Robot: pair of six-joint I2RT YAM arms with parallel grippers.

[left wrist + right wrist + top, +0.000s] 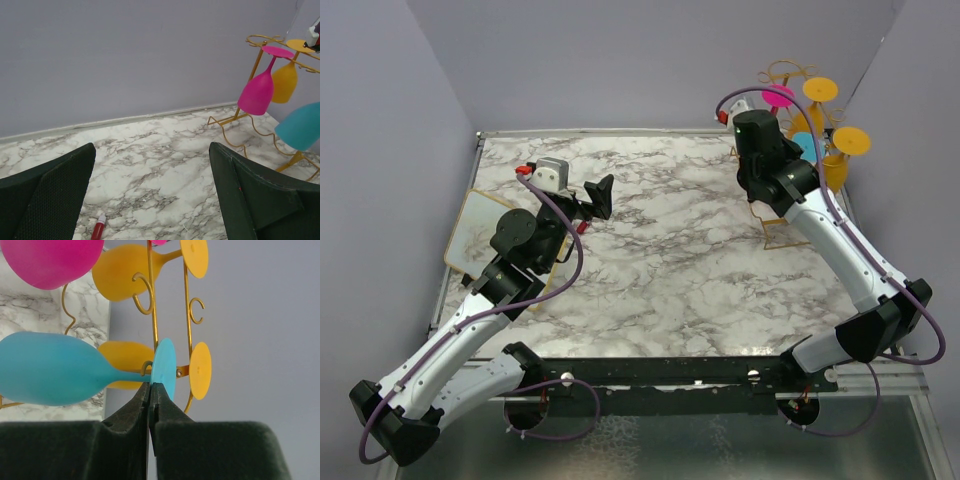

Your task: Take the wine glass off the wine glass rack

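Observation:
The gold wire wine glass rack [790,72] stands at the table's far right corner, holding pink [778,97], yellow [850,142] and blue [804,143] glasses upside down. In the right wrist view the blue wine glass [50,370] hangs by its round foot [165,365] on a rack [152,300] arm. My right gripper [150,385] is pinched shut on the lower edge of that foot, beside the stem. My left gripper [152,150] is open and empty over the table's left middle, also seen from above [603,195]. The rack [255,67] and blue glass [300,127] lie far to its right.
A gold-rimmed marble tray [470,225] lies at the table's left edge. A small red tube [98,230] lies on the marble under the left gripper. Grey walls close in on the rack at the back and right. A pink glass [257,92] and a yellow one [285,80] hang nearby.

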